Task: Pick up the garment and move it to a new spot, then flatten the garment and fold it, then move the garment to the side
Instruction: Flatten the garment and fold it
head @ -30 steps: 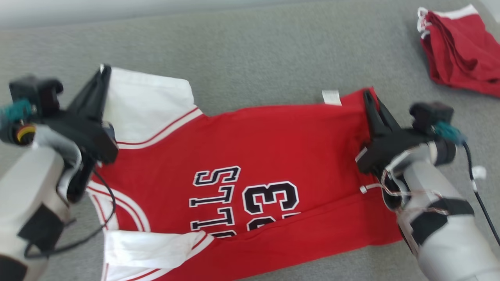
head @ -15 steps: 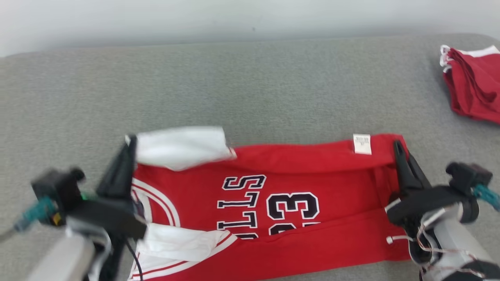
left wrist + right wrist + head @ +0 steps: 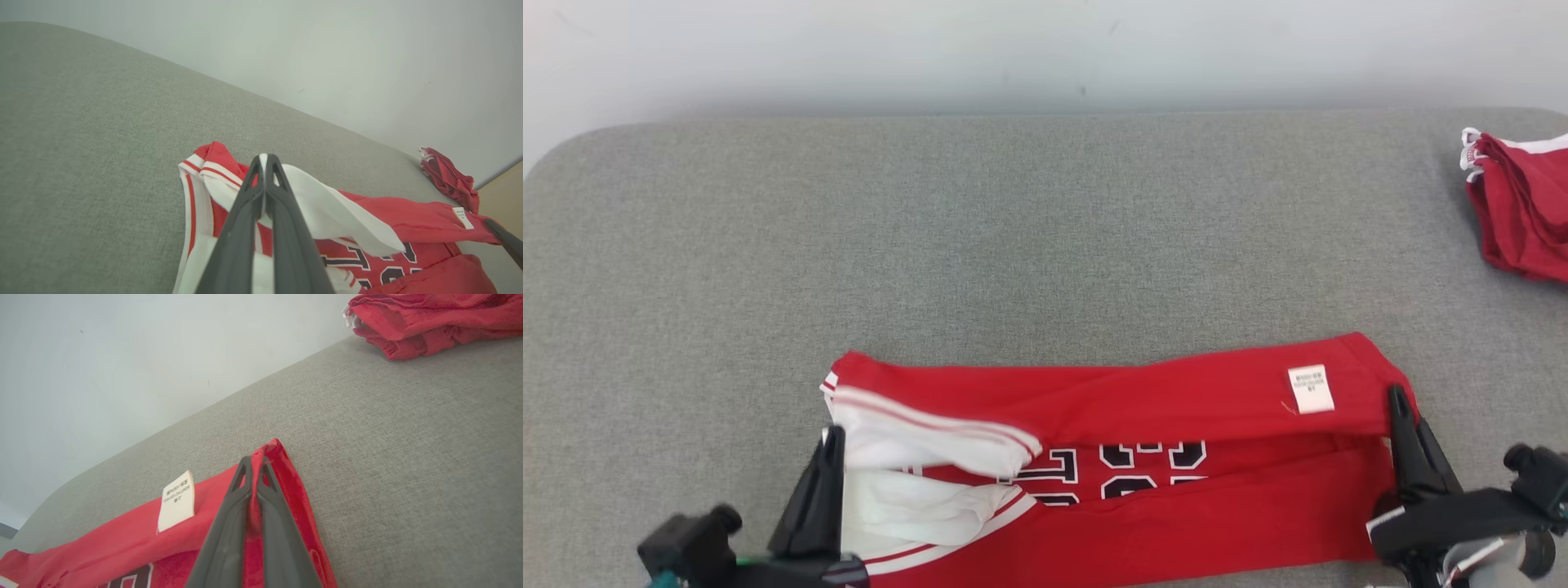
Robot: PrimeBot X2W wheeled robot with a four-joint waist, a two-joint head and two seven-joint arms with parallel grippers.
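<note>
Drawn over toward the near side since the earlier frames: the far long edge of the garment point(image 3: 1143, 400), formerly spread with most of its lettering point(image 3: 1147, 469) exposed. Only a narrow strip of that lettering is now left showing, between the carried flap and the red band along the near side. The head camera is also noted to have shifted, so part of the apparent change is attributed to the view. Left gripper point(image 3: 834, 434): fingers pressed together, clamped on the white sleeve point(image 3: 931, 437) at the left end of the flap. Right gripper point(image 3: 1398, 394): fingers likewise closed, pinching the red hem corner at the right end, just beside the white care label point(image 3: 1312, 389), which is turned face up. Garment location: laid lengthwise, left to right, along the near part of the grey padded surface point(image 3: 1045, 245), held at both ends. Second red garment point(image 3: 1519, 204): bunched at the far right, well apart, untouched. Stage judged: lengthwise fold in progress, flattening apparently done, flap not yet released, move to the side outstanding. Next move judged: both ends to be lowered evenly, so that the folded edge is set parallel to the near band. An uneven release is considered likely to leave the sleeve rucked inside the fold.
</note>
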